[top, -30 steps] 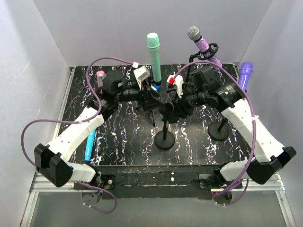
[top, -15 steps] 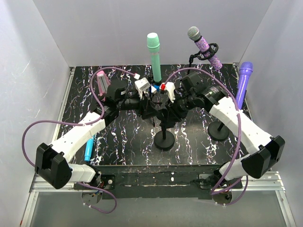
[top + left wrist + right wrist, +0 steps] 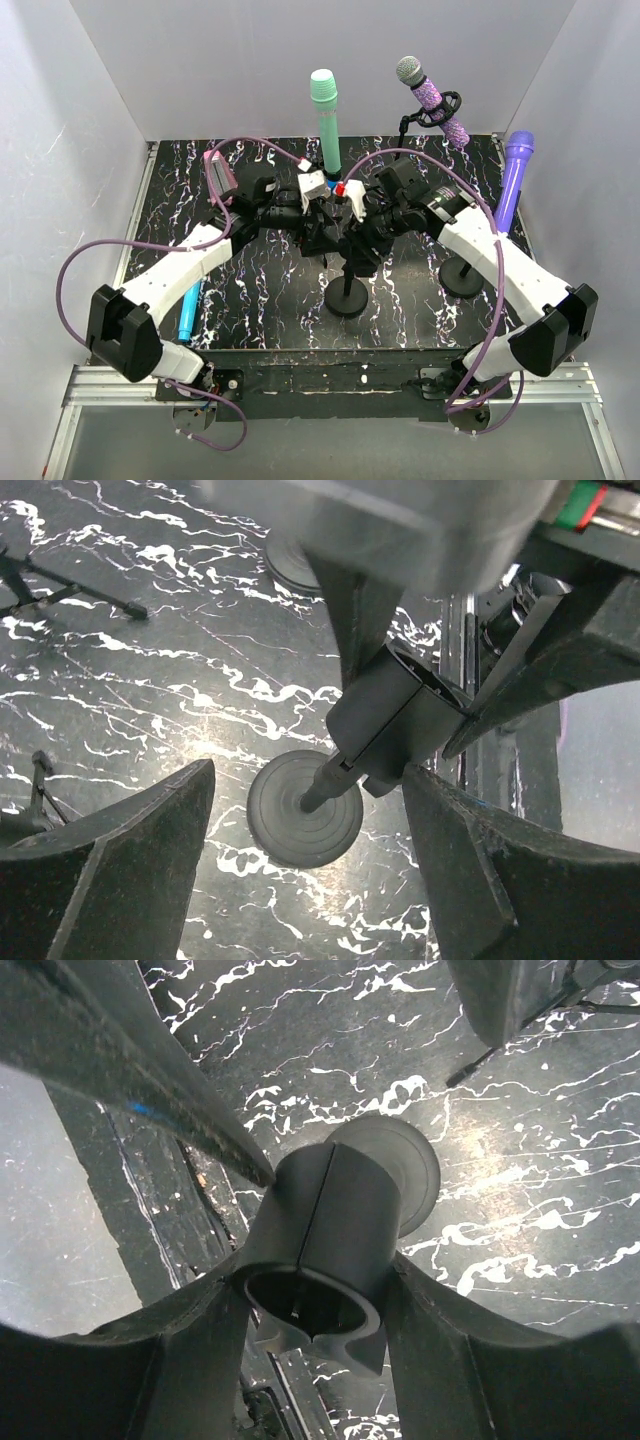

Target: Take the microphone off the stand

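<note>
We are seeing both grippers gathered at the middle stand's clip.

On the black marbled table [image 3: 250,290], the left arm [image 3: 170,275] and the right arm [image 3: 500,265] are leaning in to the stand [image 3: 348,297] in the middle. A green microphone [image 3: 324,110] is standing upright just behind it and a glittery microphone [image 3: 432,98] is sitting clipped at the back right; we cannot tell which is meant. The left gripper [image 3: 305,780] is gaping wide just short of the clip [image 3: 330,1210], which is looking hollow. The right gripper [image 3: 315,1280] is flanking that clip, fingers [image 3: 180,1360] against both sides; we cannot tell whether it is squeezing.
</note>
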You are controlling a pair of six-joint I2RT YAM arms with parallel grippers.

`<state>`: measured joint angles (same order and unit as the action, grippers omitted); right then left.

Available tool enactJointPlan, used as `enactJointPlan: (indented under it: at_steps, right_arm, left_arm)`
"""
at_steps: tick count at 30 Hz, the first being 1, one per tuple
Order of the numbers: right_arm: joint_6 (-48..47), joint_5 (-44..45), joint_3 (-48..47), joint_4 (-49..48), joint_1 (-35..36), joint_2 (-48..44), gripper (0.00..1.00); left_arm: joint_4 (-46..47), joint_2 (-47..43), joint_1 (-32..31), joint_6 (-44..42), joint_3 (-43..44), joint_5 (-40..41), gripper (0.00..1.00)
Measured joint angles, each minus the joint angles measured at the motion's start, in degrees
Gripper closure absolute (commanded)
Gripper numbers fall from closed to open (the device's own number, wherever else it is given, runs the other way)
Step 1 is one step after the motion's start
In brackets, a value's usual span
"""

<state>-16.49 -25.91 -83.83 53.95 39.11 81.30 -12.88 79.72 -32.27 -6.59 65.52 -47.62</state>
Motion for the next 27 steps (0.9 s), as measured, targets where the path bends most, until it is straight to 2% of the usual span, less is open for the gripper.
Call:
enactJointPlan:
  at_steps: [3, 5, 7, 13, 20, 23, 27]
  right_arm:
    - [0.24, 0.0, 0.09, 0.15, 0.31, 0.59, 0.35]
    - [0.37, 0.04, 0.09, 0.15, 0.44, 0.52, 0.19]
    - [0.7, 0.24, 0.07, 0.31, 0.46, 0.48, 0.16]
    - [0.61, 0.48, -1.2, 2.86, 0.22, -1.6, 0.13]
    - [-1.29, 0.17, -2.64, 7.04, -0.52, -11.74, 0.12]
    - [-2.75, 1.33, -2.62, 9.01, -0.85, -15.63, 0.12]
    - [-3.56, 2.32, -0.85, 9.94, -3.45, -19.76, 0.13]
  left_arm:
    - [-5.05, 1.86, 0.02, -6.49, 2.93, -2.47, 0.23]
    - [-9.18, 2.03, 0.09, -11.21, 5.01, -4.04, 0.22]
    - [-12.37, 2.23, 0.15, -15.04, 7.23, -5.77, 0.21]
    - [-18.93, 6.01, -0.7, -24.3, 13.64, -10.25, 0.21]
    - [-23.43, 10.73, -4.17, -29.49, 14.43, -10.91, 0.21]
    - [-24.98, 12.68, -5.38, -31.41, 15.98, -10.95, 0.26]
    - [-26.16, 14.36, -6.19, -33.4, 17.73, -11.37, 0.41]
